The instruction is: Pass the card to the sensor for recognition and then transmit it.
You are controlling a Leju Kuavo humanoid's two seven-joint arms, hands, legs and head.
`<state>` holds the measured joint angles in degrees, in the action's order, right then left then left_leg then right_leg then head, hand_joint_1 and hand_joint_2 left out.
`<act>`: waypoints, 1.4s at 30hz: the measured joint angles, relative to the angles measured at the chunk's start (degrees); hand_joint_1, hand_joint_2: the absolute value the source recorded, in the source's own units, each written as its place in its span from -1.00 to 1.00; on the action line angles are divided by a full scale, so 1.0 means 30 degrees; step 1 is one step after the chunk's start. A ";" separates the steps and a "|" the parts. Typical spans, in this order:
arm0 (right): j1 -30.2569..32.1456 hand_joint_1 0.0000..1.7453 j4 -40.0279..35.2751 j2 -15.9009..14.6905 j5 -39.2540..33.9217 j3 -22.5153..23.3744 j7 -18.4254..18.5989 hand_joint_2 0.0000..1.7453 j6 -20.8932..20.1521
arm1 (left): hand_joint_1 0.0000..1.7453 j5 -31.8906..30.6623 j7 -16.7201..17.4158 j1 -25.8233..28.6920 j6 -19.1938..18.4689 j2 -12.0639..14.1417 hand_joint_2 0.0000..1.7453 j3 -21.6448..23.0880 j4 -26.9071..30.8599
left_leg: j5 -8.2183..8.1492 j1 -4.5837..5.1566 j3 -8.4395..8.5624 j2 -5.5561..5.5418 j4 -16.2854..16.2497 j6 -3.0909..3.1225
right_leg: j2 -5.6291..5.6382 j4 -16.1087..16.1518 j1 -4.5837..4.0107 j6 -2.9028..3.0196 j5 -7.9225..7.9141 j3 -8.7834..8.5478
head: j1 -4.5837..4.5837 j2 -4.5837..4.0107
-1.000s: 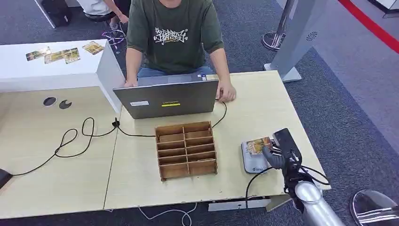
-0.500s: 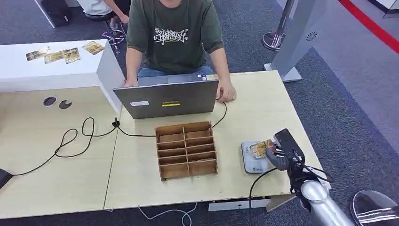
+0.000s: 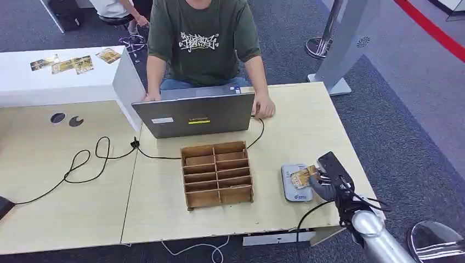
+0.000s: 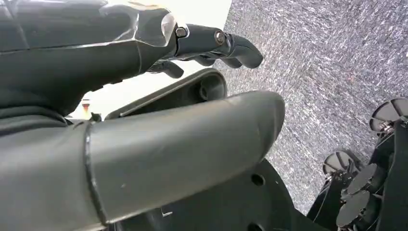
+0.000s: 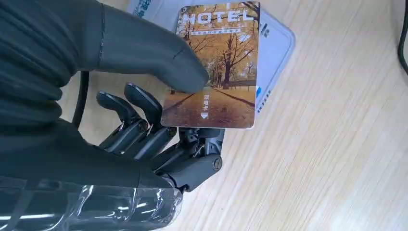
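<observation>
Left hand (image 4: 144, 96): your left wrist view shows it over grey carpet, fingers stretched out and apart, holding nothing.
Cards on white counter (image 3: 68, 63): a few lie at the far left.
Laptop (image 3: 194, 114): a person (image 3: 200, 38) sits behind it, hands at its sides.
Wooden organizer (image 3: 217, 174): mid-table, in front of the laptop.
Sensor (image 3: 293, 183): the flat grey pad right of the organizer.
Card (image 5: 216, 67): autumn-tree "HOTEL" print, over the sensor's right part.
Right hand (image 3: 323, 183): thumb pressing the card against the fingers.
</observation>
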<state>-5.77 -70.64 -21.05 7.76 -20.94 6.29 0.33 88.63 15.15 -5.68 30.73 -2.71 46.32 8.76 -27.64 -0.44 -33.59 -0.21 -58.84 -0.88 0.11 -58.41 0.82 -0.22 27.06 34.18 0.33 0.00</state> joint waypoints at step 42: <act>-0.4289 1.00 0.4141 0.1187 0.1820 -0.3411 -0.2338 1.00 0.2306 | -1.00 -0.0716 0.0109 -0.0040 0.0037 -0.0029 -1.00 -0.0117 0.0000 | 0.0000 -0.0006 0.0168 0.0027 0.0001 0.0000 | 0.0019 0.0000 -0.0009 0.0002 0.0000 -0.0158 | 0.0000 0.0001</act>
<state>-18.64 -58.22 -17.49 13.22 -31.17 -0.72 7.25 86.49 15.47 -5.80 30.84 -2.80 45.96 8.76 -27.64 -0.46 -33.09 -0.13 -58.84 -0.88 0.17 -58.41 0.80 -0.21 27.06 33.71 0.33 0.00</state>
